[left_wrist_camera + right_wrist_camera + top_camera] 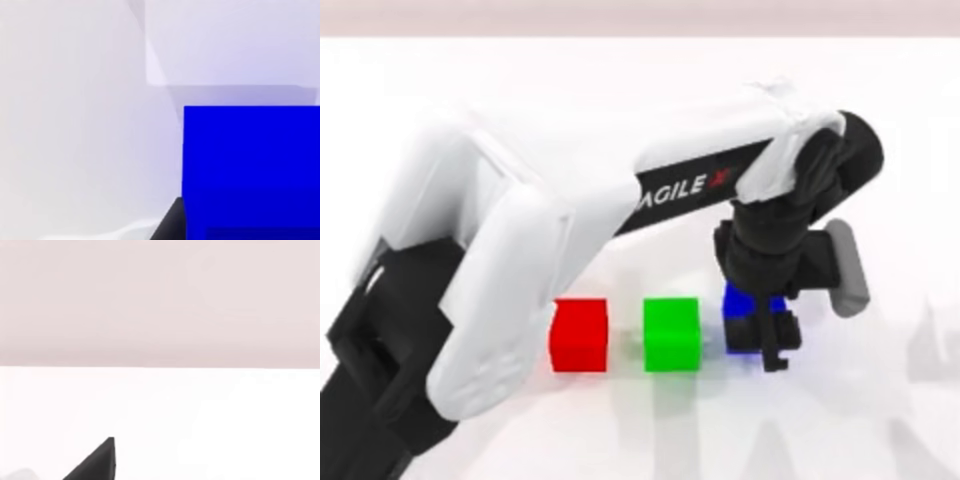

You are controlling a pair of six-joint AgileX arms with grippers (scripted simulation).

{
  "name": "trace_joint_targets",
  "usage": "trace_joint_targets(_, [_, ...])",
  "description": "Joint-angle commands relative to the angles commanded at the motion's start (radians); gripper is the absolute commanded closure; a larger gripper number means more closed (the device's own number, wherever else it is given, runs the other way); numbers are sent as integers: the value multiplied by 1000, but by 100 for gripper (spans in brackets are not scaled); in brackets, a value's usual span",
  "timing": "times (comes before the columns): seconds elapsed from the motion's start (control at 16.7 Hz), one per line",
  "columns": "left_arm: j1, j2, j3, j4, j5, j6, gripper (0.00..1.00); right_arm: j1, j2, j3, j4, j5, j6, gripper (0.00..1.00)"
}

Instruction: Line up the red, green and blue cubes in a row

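Fingers of left tool [761, 338] flank blue cube [744, 312] — touching.

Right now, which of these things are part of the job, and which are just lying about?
Part of the job:
red cube
green cube
blue cube, with the left end effector around it

Just lying about:
nothing; only the bare white table

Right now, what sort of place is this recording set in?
Most likely a rendered simulation of a bare tabletop, not a real room: a plain white table, flat-coloured red cube, green cube and blue cube in a row, and the left gripper around the blue one.
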Motion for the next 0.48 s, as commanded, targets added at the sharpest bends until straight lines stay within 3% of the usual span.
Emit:
trace_joint_targets(0.24, [0, 0, 0, 0, 0, 0, 2, 0, 0, 0, 0, 0, 0, 0])
trace_joint_targets(0.48, [0, 0, 0, 0, 0, 0, 0, 0, 0, 0, 0, 0, 0, 0])
